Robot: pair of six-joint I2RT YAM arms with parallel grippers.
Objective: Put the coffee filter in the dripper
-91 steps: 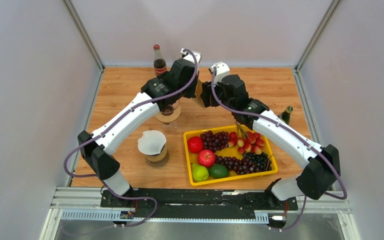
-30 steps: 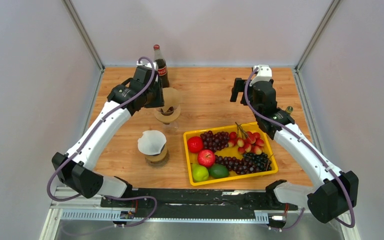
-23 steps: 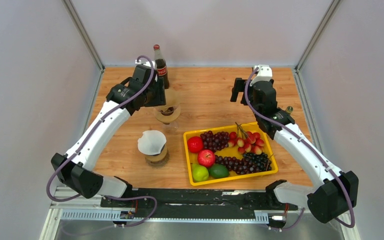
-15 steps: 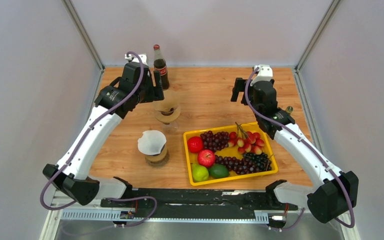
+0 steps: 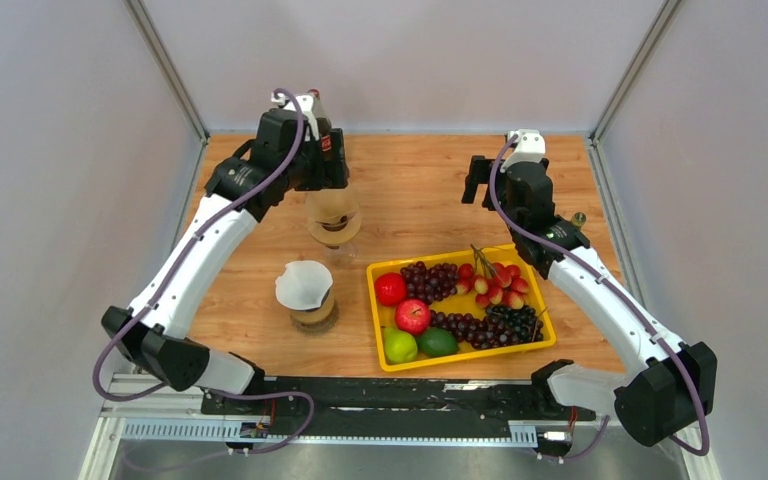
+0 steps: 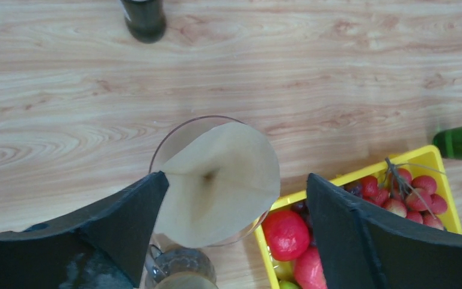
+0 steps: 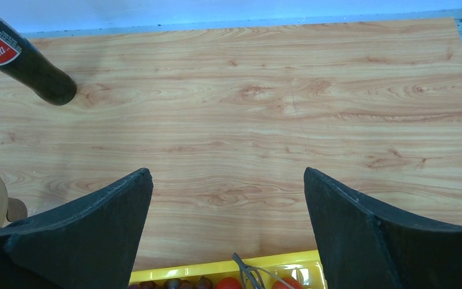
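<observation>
A brown paper coffee filter [image 5: 333, 208] [image 6: 222, 180] sits opened as a cone inside the glass dripper [image 5: 334, 232] [image 6: 167, 135]. It leans toward the dripper's right rim. My left gripper [image 5: 328, 172] [image 6: 237, 176] hovers above it, open, with its fingers either side of the cone and nothing held. My right gripper [image 5: 476, 180] [image 7: 225, 171] is open over bare wood at the back right, well away from the dripper.
A second dripper holding a white filter [image 5: 304, 284] stands nearer the front. A yellow fruit tray [image 5: 460, 359] [image 6: 349, 179] lies right of it. A cola bottle [image 6: 144, 18] [image 7: 18, 57] stands behind the dripper, and a green bottle [image 5: 572, 228] [image 6: 460, 141] beside the tray.
My left gripper has opened and let go of the brown filter, after moving left to above the dripper. The right arm has moved to the right.
</observation>
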